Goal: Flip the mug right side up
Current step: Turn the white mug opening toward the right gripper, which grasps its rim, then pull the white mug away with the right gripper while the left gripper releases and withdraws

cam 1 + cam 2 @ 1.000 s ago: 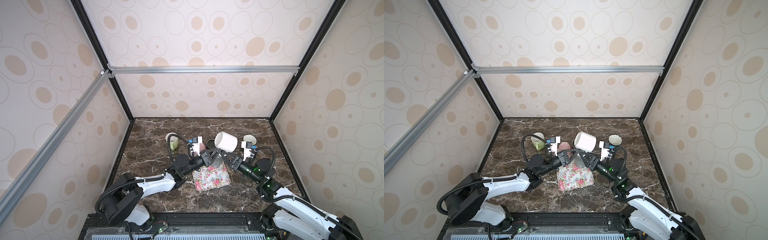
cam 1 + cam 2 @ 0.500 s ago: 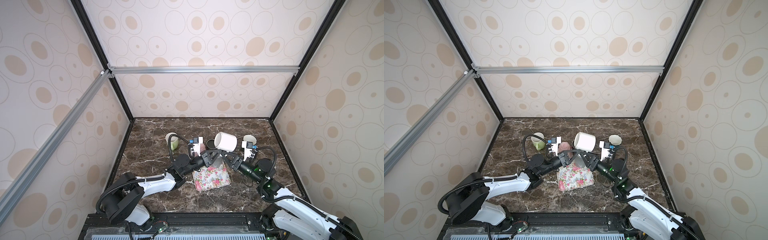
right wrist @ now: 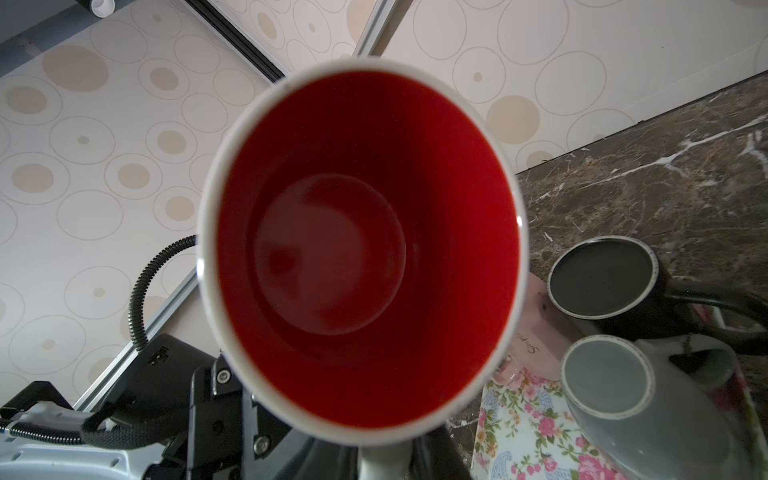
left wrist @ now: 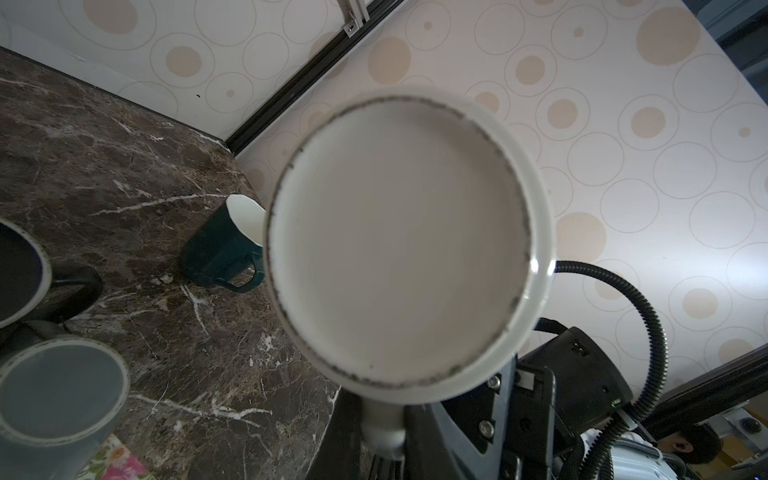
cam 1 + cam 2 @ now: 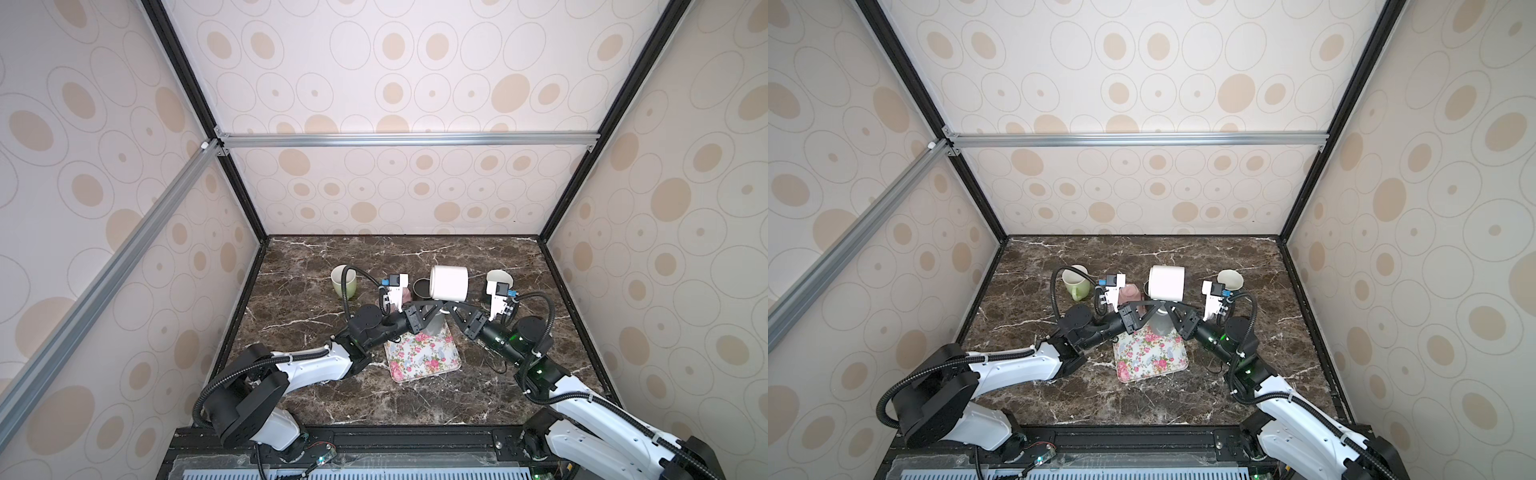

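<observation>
white mug: held in the air over the middle of the counter, lying on its side with the handle pointing down. In both top views only its white wall shows.
mug mouth: turned toward the right wrist camera, which looks straight into the red inside.
mug base: turned toward the left wrist camera, a flat pale disc inside a dark speckled ring.
left gripper: reaches in from the left under the white mug, with its jaws clenched on the handle.
right gripper: reaches in from the right and meets the left gripper tip to tip. Its jaws grasp the same handle, and the right wrist view shows a dark finger tight against each side of it.
counter: dark brown marble with white veins.
floral tray: lies flat on the counter, on the near side of the two grippers.
grey mug: at the far edge of the floral tray, below the white mug, with its flat base showing in both wrist views.
black mug: just behind the grey mug, partly hidden by the white mug. Its dark base shows in the right wrist view.
pink mug: upside down on the counter, beside the left arm's wrist camera.
green mug: upright, toward the left and apart from the others.
dark teal mug: upright with a white inside, toward the right, behind the right arm's wrist camera.
</observation>
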### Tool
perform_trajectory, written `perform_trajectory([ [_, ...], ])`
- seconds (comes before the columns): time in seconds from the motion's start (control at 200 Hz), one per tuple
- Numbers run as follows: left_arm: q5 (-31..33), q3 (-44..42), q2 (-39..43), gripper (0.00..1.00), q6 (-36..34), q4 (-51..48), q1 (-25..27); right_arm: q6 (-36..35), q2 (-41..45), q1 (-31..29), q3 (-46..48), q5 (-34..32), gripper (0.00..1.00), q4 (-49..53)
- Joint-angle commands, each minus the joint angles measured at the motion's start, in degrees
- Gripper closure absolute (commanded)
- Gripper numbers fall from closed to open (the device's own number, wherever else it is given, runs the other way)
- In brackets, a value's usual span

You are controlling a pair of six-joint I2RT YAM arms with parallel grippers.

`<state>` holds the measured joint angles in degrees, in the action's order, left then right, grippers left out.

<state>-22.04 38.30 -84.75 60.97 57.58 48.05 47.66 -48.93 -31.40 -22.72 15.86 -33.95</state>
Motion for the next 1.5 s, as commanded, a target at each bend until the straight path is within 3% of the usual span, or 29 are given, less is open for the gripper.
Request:
perform_trajectory([
  [0.0,-4.59,3.88,-1.07,1.00,-1.33,-1.55,0.51,-2.39,0.59,-0.22,-2.96,0.05,1.00,-3.38],
  [0.18,-3.96,7.21,-1.05,1.00,-4.87,-7.76,0.38,-2.79,0.00,-0.18,-3.39,-1.52,1.00,-0.96],
  [0.27,-2.66,7.09,-0.88,0.60,-5.29,-7.91,0.20,-2.94,0.36,-0.17,-3.62,-4.38,1.00,1.44],
  [0.375,-0.92,6.01,-0.85,0.28,-5.42,-7.46,-0.05,-3.33,0.73,-0.17,-3.29,-9.66,1.00,5.27],
  [0.485,-0.04,4.65,-0.69,0.12,-5.41,-7.12,-0.50,-3.03,0.75,-0.16,-2.06,-16.09,1.00,8.87],
  [0.52,0.45,4.37,-0.33,0.02,-5.66,-7.81,-0.57,-2.86,0.47,-0.16,-1.64,-17.52,1.00,9.16],
  [0.73,6.54,4.98,4.07,0.02,-11.92,-19.67,-0.68,-5.55,-1.89,-0.19,-3.20,-21.95,1.00,12.18],
  [0.95,17.81,4.06,12.51,0.02,-21.34,-33.50,-0.68,-14.85,-4.21,0.07,-11.34,-33.40,1.00,29.40],
  [1.11,23.94,1.64,16.80,0.02,-26.06,-37.08,-0.79,-19.61,-6.67,1.91,-17.65,-37.38,1.00,41.35],
  [1.21,25.54,0.13,18.27,0.02,-27.70,-36.89,-0.71,-20.90,-6.89,2.77,-20.19,-40.48,1.00,47.04],
  [1.491,23.98,-1.30,17.89,0.02,-31.19,-36.05,-0.70,-22.71,-4.66,5.54,-24.12,-41.26,1.00,57.11],
])
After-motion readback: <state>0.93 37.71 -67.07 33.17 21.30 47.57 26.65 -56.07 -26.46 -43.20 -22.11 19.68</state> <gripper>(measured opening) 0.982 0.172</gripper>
